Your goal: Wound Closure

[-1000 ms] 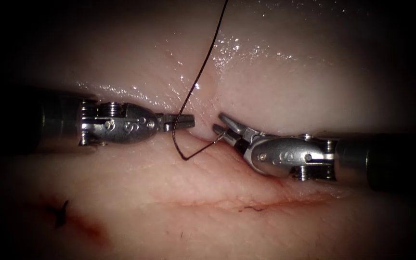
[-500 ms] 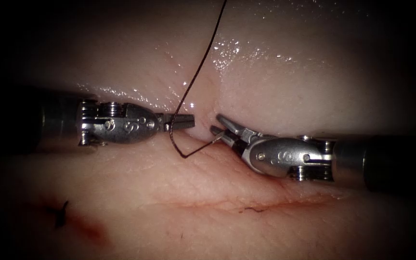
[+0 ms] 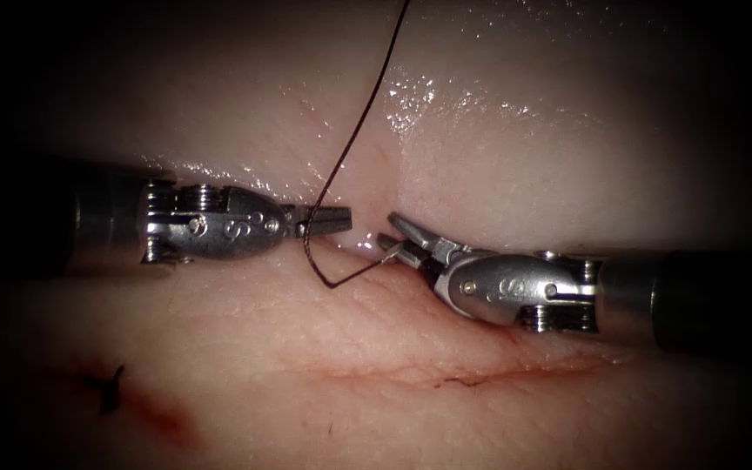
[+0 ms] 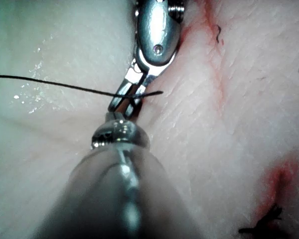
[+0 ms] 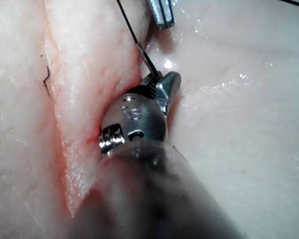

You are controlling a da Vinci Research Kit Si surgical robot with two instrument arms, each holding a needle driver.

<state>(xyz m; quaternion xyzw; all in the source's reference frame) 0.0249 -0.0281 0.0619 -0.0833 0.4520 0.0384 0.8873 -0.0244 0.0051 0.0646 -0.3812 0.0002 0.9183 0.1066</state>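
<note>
The left tool (image 3: 328, 219) has its jaws closed behind the thread (image 3: 367, 113). The right tool (image 3: 391, 237) has open jaws around the needle's (image 3: 386, 254) thread end. One knot (image 3: 110, 387) sits far left on the tissue (image 3: 498, 157). The cut (image 3: 446, 372) is not sewn yet. Most of the needle is hidden; whether it sits in the tissue is unclear.

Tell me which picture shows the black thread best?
The endoscope view: the thread runs down from the top edge, past the left tool, bends, and reaches the right tool. The left wrist view shows a straight stretch crossing both tools' tips. The right wrist view shows a short piece.
</note>
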